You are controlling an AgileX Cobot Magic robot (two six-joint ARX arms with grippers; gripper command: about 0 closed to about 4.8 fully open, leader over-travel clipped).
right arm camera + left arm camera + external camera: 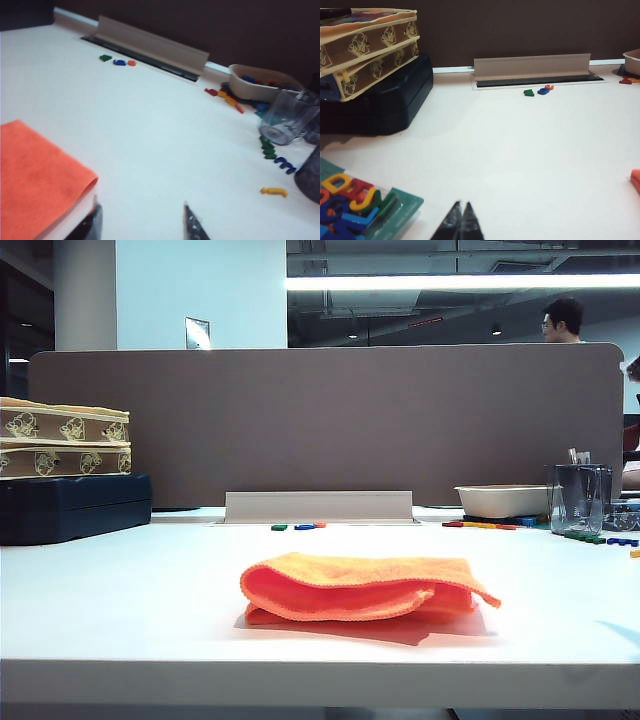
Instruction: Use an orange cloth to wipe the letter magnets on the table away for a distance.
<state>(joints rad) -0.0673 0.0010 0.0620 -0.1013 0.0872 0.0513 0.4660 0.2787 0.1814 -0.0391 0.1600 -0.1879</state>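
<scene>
With our left gripper (461, 220) pinched together and our right gripper (142, 220) spread apart beside the orange cloth (365, 587) mid-table, a shallow pinch could drop it short of the letter magnets (298, 526) at twelve o'clock.

Orange cloth (365, 588), white table (150, 580), green, blue, orange letter magnets (298, 526)

Exterior view: bright ceiling strip light (460, 282) at the back, blown out. Worktop (120, 590) evenly lit, slight blue cast. Cloth (365, 587) throws a soft, short shadow toward the camera; focus fair, background dim. Left wrist view: sharp enough, worktop near white, divider (520, 25) very dark, shadow beside the dark case (385, 100). Right wrist view: soft and smeared overall, magnets (270, 150) and cup (285, 120) blurry, end effector fingertips (192, 225) dark and out of focus.
</scene>
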